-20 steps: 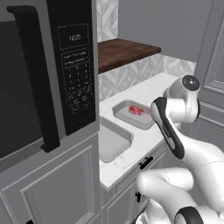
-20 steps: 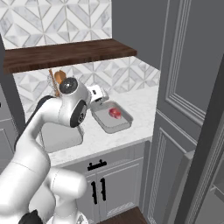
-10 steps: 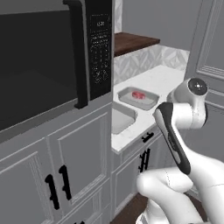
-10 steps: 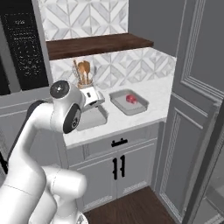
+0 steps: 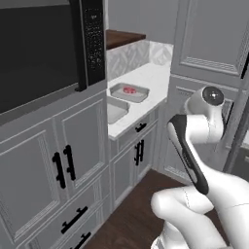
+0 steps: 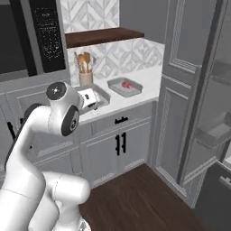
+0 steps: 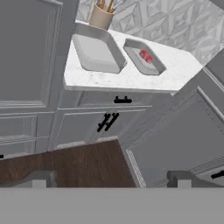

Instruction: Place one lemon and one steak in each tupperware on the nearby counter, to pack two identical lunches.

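Red steak (image 7: 146,56) fills one tupperware (image 7: 144,57) far beyond the wide, empty jaws (image 7: 109,178); fetch another for its neighbour (image 7: 95,53).

A black microwave (image 5: 44,48) sits built into grey cabinetry, with a dark wooden shelf (image 6: 103,36) to its right, a tan utensil holder (image 6: 85,77) of wooden spoons below that shelf, and dark wood flooring (image 6: 144,198) beneath.

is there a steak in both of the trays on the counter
No: in the hand view the far tupperware holds a red steak, while the near tupperware is bare.
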### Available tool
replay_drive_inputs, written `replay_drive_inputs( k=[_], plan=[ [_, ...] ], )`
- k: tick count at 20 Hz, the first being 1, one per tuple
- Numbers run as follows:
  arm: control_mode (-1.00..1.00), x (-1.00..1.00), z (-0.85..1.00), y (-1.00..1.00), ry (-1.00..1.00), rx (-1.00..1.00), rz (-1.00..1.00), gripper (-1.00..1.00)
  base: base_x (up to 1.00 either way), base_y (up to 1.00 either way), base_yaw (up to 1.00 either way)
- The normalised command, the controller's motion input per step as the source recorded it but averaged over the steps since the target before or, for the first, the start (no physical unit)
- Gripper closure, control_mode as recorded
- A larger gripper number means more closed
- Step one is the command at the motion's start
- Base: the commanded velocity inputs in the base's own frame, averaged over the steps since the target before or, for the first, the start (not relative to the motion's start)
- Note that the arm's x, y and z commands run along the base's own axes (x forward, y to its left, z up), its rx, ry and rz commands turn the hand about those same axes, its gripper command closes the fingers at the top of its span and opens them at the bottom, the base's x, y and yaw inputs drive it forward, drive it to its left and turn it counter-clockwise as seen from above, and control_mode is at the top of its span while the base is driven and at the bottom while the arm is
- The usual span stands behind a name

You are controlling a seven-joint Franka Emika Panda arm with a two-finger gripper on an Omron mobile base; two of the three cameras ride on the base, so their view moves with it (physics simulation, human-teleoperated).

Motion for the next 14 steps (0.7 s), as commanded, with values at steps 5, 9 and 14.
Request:
replay_drive_inputs(
  k=[5, 9, 14],
  plan=[
    [1.0, 0.0, 0.0, 0.0, 0.0, 0.0, 0.0, -1.0, -0.97, 0.0, -0.64],
    [1.0, 0.0, 0.0, 0.0, 0.0, 0.0, 0.0, -1.0, -0.67, -0.36, -0.56],
    [1.0, 0.0, 0.0, 0.0, 0.0, 0.0, 0.0, -1.0, 0.23, -0.48, -0.33]
  ],
)
